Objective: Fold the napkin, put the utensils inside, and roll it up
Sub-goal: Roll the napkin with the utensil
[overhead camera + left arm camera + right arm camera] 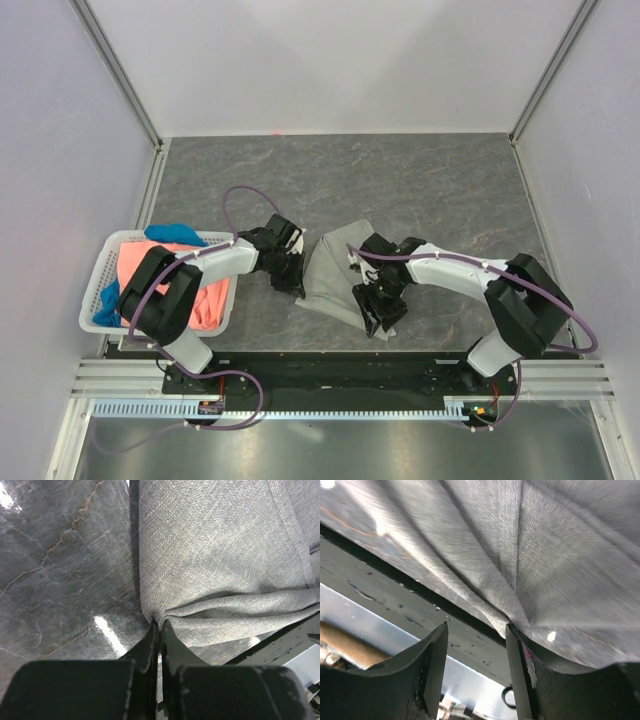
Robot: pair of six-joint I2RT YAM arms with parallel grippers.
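Note:
The light grey napkin (335, 268) lies crumpled on the dark table between my two arms. My left gripper (291, 279) is shut on the napkin's left corner; in the left wrist view the jaws (159, 626) pinch a bunched corner of the cloth (215, 555). My right gripper (382, 318) is at the napkin's near right edge. In the right wrist view it (476, 628) is open, and a hanging corner of the napkin (510, 580) touches the tip of the right finger (516, 650). The utensils are out of view.
A white basket (93, 297) stands at the left edge, holding a coral-orange cloth (208, 298) and a blue cloth (174, 234). The black mounting rail (330, 372) runs along the near edge, just below the right gripper. White walls enclose the table.

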